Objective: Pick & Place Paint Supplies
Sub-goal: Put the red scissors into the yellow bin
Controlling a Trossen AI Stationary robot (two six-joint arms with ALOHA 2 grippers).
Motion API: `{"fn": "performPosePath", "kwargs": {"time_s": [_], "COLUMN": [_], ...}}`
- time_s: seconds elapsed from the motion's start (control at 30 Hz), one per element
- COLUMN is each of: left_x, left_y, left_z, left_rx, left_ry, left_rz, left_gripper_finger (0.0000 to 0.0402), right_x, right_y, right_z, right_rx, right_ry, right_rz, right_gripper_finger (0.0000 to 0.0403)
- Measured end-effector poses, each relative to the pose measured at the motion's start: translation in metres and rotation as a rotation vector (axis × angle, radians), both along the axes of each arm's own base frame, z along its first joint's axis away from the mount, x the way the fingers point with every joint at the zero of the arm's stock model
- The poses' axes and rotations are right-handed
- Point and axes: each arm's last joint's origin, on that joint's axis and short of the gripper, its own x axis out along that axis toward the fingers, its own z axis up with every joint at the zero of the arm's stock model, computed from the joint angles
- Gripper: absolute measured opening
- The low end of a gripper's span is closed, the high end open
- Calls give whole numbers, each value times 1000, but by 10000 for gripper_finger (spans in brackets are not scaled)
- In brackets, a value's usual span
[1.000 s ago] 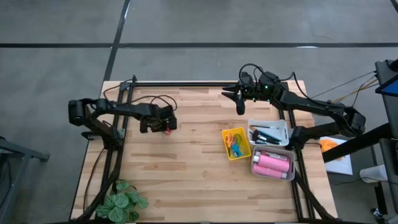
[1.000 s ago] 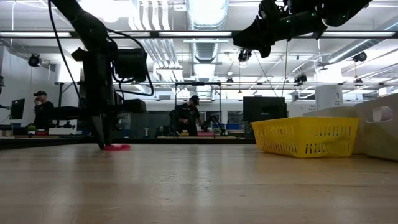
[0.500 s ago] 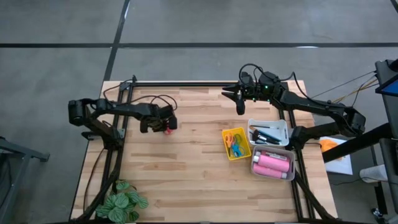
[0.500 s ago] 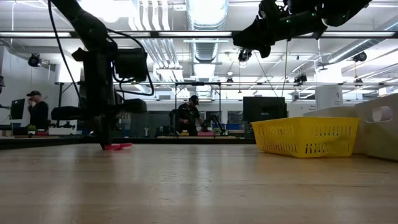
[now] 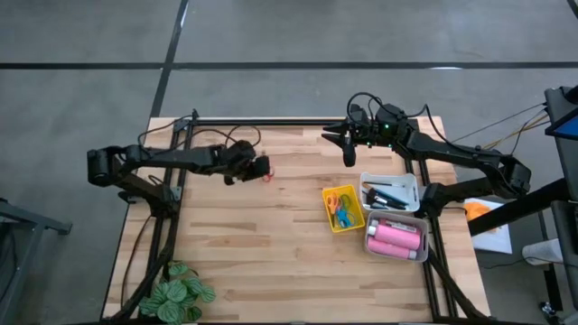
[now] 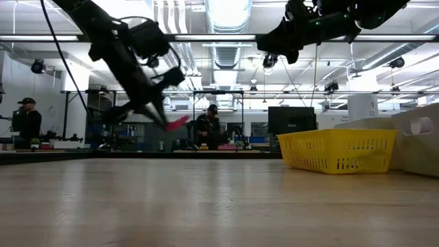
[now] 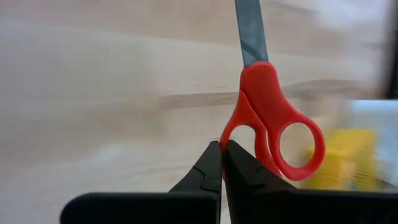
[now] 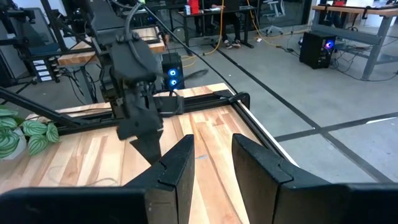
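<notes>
Above the wooden table (image 5: 271, 253), toward ten o'clock of its middle in the high view, the left gripper (image 5: 260, 167) is pinched fully together on a pair of red-handled scissors (image 7: 267, 118) — the left wrist view shows its two dark fingertips (image 7: 214, 163) meeting on one handle loop, blade pointing away. Seen from the low view, the scissors (image 6: 175, 123) hang clear of the tabletop, tilted, with the arm slanting down to them.

At about one o'clock, near the far edge, the right gripper (image 5: 349, 153) hovers over bare wood; its fingers (image 8: 180, 165) stand partly apart with nothing between them.

Toward three o'clock sit the containers: a yellow tray (image 5: 330, 219) holding more scissors (image 5: 343, 209) with orange and blue handles, a white tray (image 5: 411, 185) just beside it with dark brushes (image 5: 386, 195), and a second white tray (image 5: 372, 248) at four o'clock with pink paint bottles (image 5: 396, 237) lying side by side.

At seven o'clock, on the near corner, stands a leafy green plant (image 5: 181, 293).
</notes>
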Motion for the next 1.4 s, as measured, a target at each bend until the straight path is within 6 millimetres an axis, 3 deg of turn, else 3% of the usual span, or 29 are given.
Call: {"fn": "performPosePath", "kwargs": {"time_s": [0.17, 0.37, 0.53, 0.73, 0.9, 1.4], "left_x": [17, 30, 37, 54, 71, 174], "left_y": [1, -13, -34, -63, -80, -102], "left_z": [12, 24, 24, 26, 22, 11], "left_rx": [95, 166, 210, 281, 234, 172], "left_ry": [-210, -358, -357, -474, -476, -432], "left_rz": [-109, -189, -208, -165, -157, -237], "left_gripper_finger": [0, 0, 0, 0, 0, 0], "right_x": [0, 0, 0, 0, 0, 0], "right_y": [0, 0, 0, 0, 0, 0], "right_z": [0, 0, 0, 0, 0, 0], "right_rx": [0, 0, 0, 0, 0, 2], "right_ry": [0, 0, 0, 0, 0, 3], "right_rz": [0, 0, 0, 0, 0, 0], "right_gripper_finger": [107, 107, 107, 107, 107, 107]}}
